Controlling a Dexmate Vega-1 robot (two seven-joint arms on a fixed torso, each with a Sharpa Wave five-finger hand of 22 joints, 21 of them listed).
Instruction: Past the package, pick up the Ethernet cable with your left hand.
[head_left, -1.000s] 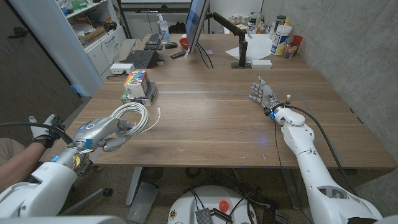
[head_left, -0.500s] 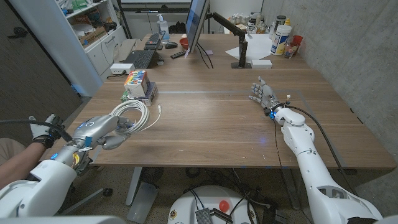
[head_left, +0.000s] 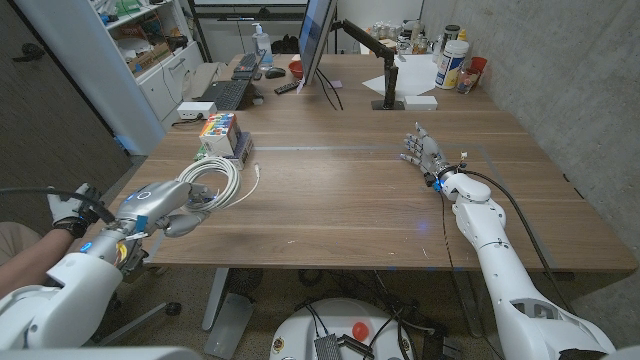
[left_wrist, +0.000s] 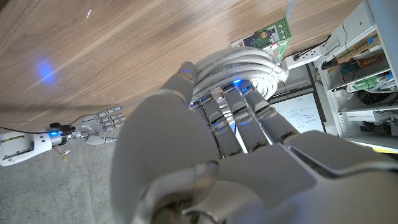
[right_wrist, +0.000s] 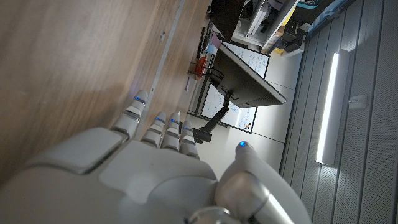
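Left hand (head_left: 165, 207) on Ethernet cable (head_left: 212, 183), beside package (head_left: 224, 139)

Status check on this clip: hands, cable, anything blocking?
Left hand fingers on the white Ethernet cable coil, grip unconfirmed. Right hand open, idle. Colourful package just beyond coil; nothing blocking.

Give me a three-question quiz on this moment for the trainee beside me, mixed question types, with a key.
1. True or false: the left hand is at the white Ethernet cable coil.
2. Which lies just past the coil? A) colourful package B) a mug C) a book
3. Fill in: the right hand holds ____.

Key:
1. True; in the left wrist view its fingers reach onto the coil, though a firm grip cannot be confirmed.
2. A.
3. Nothing; it stands with fingers apart above the wooden table.
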